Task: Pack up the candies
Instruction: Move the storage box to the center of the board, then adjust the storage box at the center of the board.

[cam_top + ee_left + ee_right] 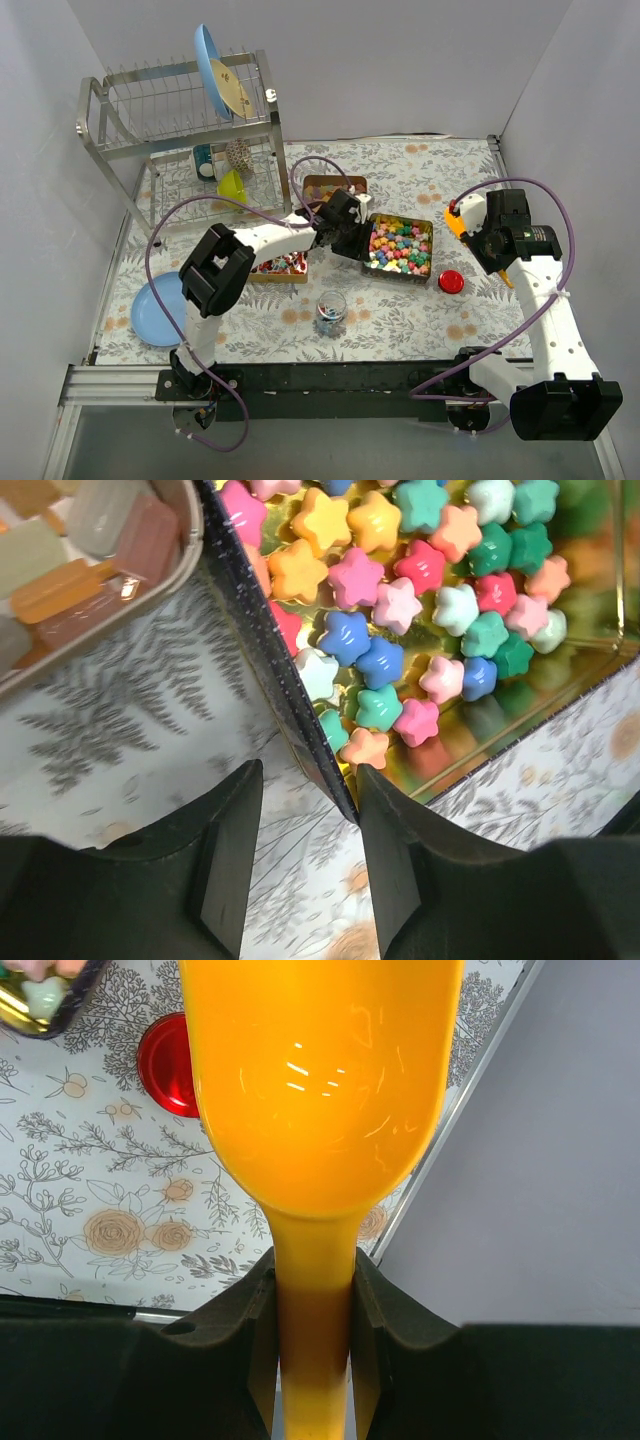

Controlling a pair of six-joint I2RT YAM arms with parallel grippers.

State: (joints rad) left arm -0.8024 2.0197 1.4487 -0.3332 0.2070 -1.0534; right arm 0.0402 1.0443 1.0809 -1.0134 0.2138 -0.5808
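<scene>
**Bracing the candy tin, scoop held ready**

- Candies (pixel 400 590): multicoloured stars heaped in a gold-lined tin (pixel 265 660), centre-right of the top view.
- Wrapped pieces (pixel 283 265) lie in a tray left of the tin, partly under the left arm.
- Pale orange pieces (pixel 70 570) fill another tray, upper left of the left wrist view, just beside the tin.
- Glass jar (pixel 330 312) stands below the tin, lower centre of the top view. It seems to hold a few pieces; too small to tell which kind.
- Left gripper (pixel 308 778): fingers stand either side of the tin's dark wall at its corner. Table shows between the left-hand finger and the wall, so nothing is clamped.
- Right gripper (pixel 313 1260): fingers pinched tight on the handle of the orange scoop (pixel 320 1090). The bowl is empty and held over the table at the right of the top view.
- Red lid (pixel 165 1065) sits near the scoop, between it and the tin.

Judgement: the step in hand looks like securing the tin for scooping. Next, the left fingers need to meet the thin wall squarely without tipping or dragging the tin. The scoop must then cross leftward into the stars.
</scene>
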